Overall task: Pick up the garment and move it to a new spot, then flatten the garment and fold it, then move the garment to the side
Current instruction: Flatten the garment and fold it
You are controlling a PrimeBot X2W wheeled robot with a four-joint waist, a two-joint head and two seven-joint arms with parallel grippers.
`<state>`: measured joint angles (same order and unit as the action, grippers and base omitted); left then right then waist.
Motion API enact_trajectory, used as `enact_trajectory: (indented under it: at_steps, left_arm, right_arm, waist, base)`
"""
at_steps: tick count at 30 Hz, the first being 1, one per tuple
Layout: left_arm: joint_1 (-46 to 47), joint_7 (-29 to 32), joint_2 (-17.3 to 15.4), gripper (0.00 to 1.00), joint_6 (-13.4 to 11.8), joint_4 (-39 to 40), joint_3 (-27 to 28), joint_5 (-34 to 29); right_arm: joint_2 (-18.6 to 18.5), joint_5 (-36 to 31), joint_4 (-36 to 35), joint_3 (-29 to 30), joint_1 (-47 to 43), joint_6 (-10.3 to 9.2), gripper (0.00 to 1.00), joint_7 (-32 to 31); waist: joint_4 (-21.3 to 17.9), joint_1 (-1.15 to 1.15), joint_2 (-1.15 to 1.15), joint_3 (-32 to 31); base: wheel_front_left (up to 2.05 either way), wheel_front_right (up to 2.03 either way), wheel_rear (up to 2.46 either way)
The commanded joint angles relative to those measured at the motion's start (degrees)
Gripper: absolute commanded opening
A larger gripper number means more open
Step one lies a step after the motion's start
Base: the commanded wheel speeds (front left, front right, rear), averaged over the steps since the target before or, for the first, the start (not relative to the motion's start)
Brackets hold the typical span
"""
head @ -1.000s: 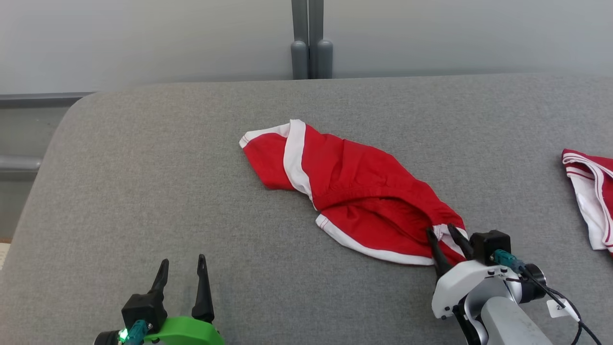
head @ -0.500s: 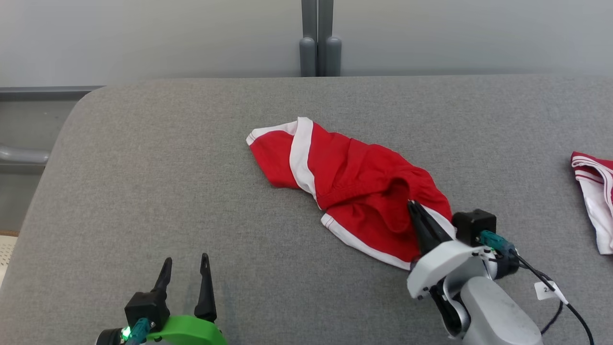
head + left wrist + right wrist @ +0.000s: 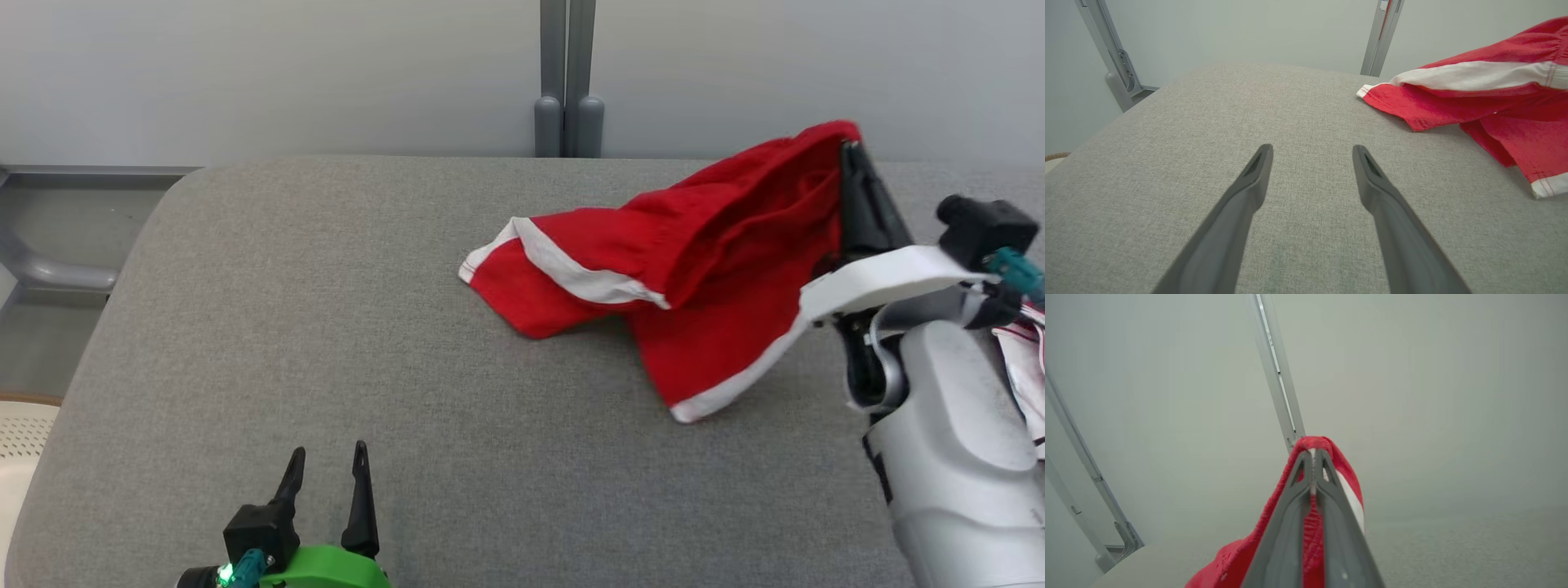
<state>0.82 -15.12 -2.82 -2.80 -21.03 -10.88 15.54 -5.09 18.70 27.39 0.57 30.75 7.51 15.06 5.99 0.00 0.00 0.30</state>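
Raised off the table [image 3: 326, 310] since a second ago: right gripper [image 3: 851, 151], clamped on an edge of the red shorts [image 3: 718, 245]. Draped down-left from its tips, trailing on the table. Soft, light, limp; probably best pinched at a hem. Left gripper [image 3: 326, 461] spread, empty, well apart.

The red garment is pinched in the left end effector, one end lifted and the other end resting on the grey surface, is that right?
Not quite. The right end effector is shut on the red garment, as the right wrist view shows; the left end effector stands open. One end is lifted, the other rests on the grey surface.
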Motion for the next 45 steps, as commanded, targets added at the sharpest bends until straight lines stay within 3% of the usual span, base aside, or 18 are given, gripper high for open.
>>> enact_trajectory:
  at_steps: [1, 6, 15, 22, 28, 29, 30, 32, 35, 39, 45]
  left_arm:
    - [-0.6, 0.0, -0.2, 1.0, -0.3, 0.2, -0.1, 0.8]
    - [-0.4, 0.0, -0.2, 1.0, -0.3, 0.1, -1.2, 1.3]
    - [2.6, 0.0, -0.2, 1.0, 0.3, 0.0, -3.5, 2.2]
    - [3.6, 0.0, -0.2, 1.0, 0.7, -0.4, -4.1, 1.5]
    - [4.6, 0.0, -0.2, 1.0, 0.8, -0.9, -4.5, 0.9]
    - [4.8, 0.0, -0.2, 1.0, 0.8, -1.0, -4.7, 0.8]
    - [5.0, 0.0, -0.2, 1.0, 0.8, -1.3, -4.8, 0.7]
    - [5.1, 0.0, -0.2, 1.0, 0.5, -1.5, -4.9, 0.7]
    - [5.3, 0.0, -0.2, 1.0, 0.1, -1.6, -4.5, 0.6]
    - [5.1, 0.0, -0.2, 1.0, -0.6, -1.5, -3.3, -0.1]
    - [4.9, 0.0, -0.2, 1.0, -1.2, -1.0, -1.4, -0.7]
  right_arm:
    - [-0.7, -1.0, -0.9, 1.3, 1.1, -0.04, 0.0, 0.2]
    - [-0.7, -3.3, -3.6, 1.3, 2.8, -0.03, 0.0, 0.2]
    - [2.0, -3.6, -0.6, -12.7, -3.9, -0.03, 0.0, 0.2]
    - [2.0, 1.3, 0.1, -22.2, -9.8, -0.03, 0.0, 0.2]
    - [2.1, 6.1, -0.4, -28.5, -7.7, -0.03, 0.01, 0.2]
    - [2.1, 6.9, -0.6, -29.6, -7.3, -0.03, 0.24, 0.2]
    - [2.1, 8.8, -0.7, -31.1, -7.2, -0.03, 0.66, 0.2]
    - [2.0, 10.2, -1.0, -32.1, -6.2, -0.03, 1.0, 0.2]
    - [2.0, 10.6, -1.5, -30.8, -5.8, -0.03, 1.0, 0.2]
    - [2.0, 7.1, -2.7, -24.2, -7.3, -0.03, 1.0, 0.2]
    - [2.1, -2.2, -4.2, -8.5, -11.8, -0.03, 1.0, 0.2]
  waist:
    - [0.0, 0.0, 0.0, 0.1]
    - [0.6, 0.0, 0.0, 0.9]
    - [7.4, 0.0, 0.0, 4.1]
    - [11.9, 0.0, 0.0, 6.0]
    - [12.0, 0.0, 0.0, 6.1]
    - [11.7, 0.0, 0.0, 6.0]
    - [11.2, 0.0, 0.0, 5.8]
    - [10.0, 0.0, 0.0, 5.2]
    - [7.3, 0.0, 0.0, 4.4]
    - [2.8, 0.0, 0.0, 3.3]
    - [-4.1, 0.0, 0.0, 1.9]
  base:
    - [0.0, 0.0, 0.0]
    - [0.0, 0.0, 0.0]
    - [0.0, 0.0, 0.0]
    - [0.0, 0.0, 0.0]
    - [0.0, 0.0, 0.0]
    - [0.0, 0.0, 0.0]
    - [0.0, 0.0, 0.0]
    - [0.0, 0.0, 0.0]
    - [0.0, 0.0, 0.0]
    - [0.0, 0.0, 0.0]
    - [0.0, 0.0, 0.0]
